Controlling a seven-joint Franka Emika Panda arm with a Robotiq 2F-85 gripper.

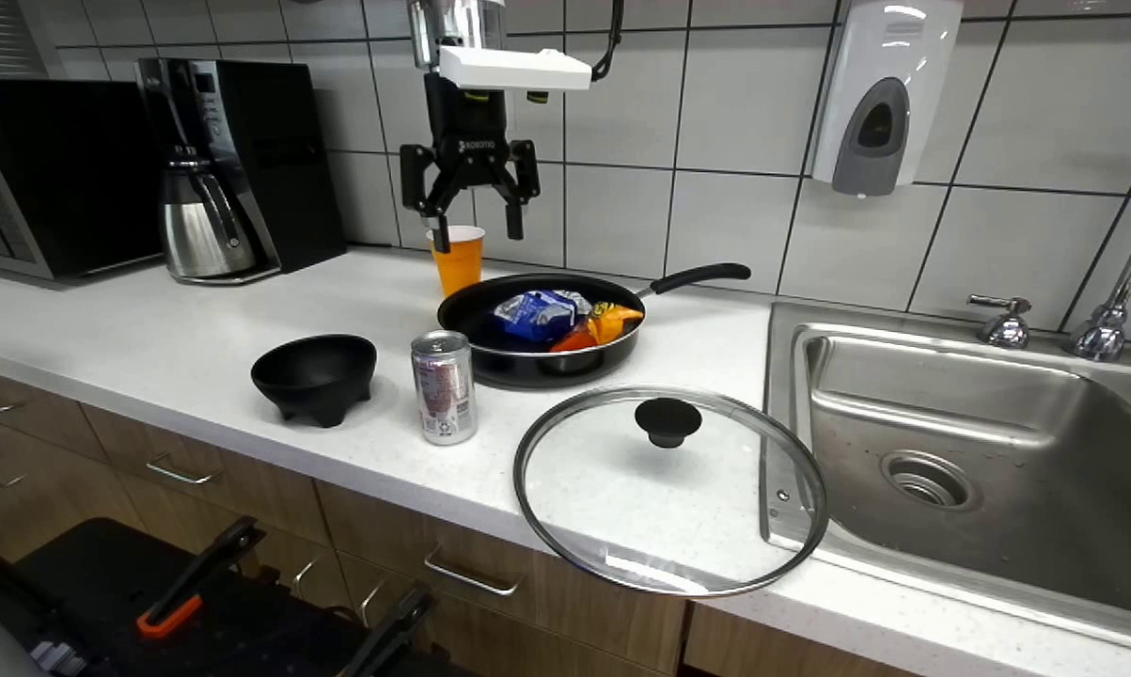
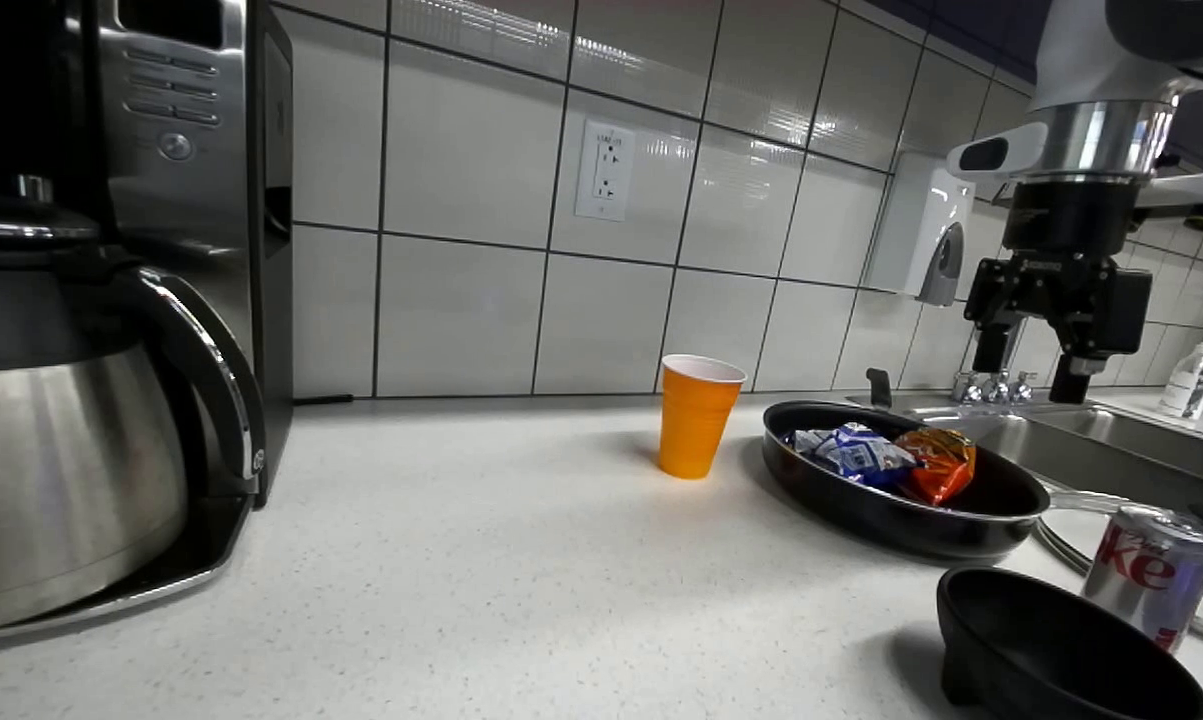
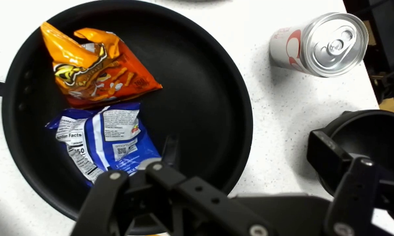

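My gripper (image 1: 479, 228) is open and empty, held in the air above the counter; it also shows in an exterior view (image 2: 1029, 368) and in the wrist view (image 3: 249, 150). Below it is a black frying pan (image 1: 551, 369), its inside visible in the wrist view (image 3: 200, 82). In the pan lie a blue snack bag (image 3: 118, 137) and an orange-red snack bag (image 3: 102, 75). A silver can (image 1: 445, 390) stands upright beside the pan. A black footed bowl (image 1: 316, 371) stands near the can. An orange cup (image 1: 460, 263) stands behind the pan.
A glass lid with a black knob (image 1: 667, 418) lies at the counter's front edge, beside the steel sink (image 1: 786, 395). A coffee maker with a steel carafe (image 1: 203, 226) and a microwave (image 1: 67, 179) stand at the far end. A soap dispenser (image 1: 889, 85) hangs on the tiled wall.
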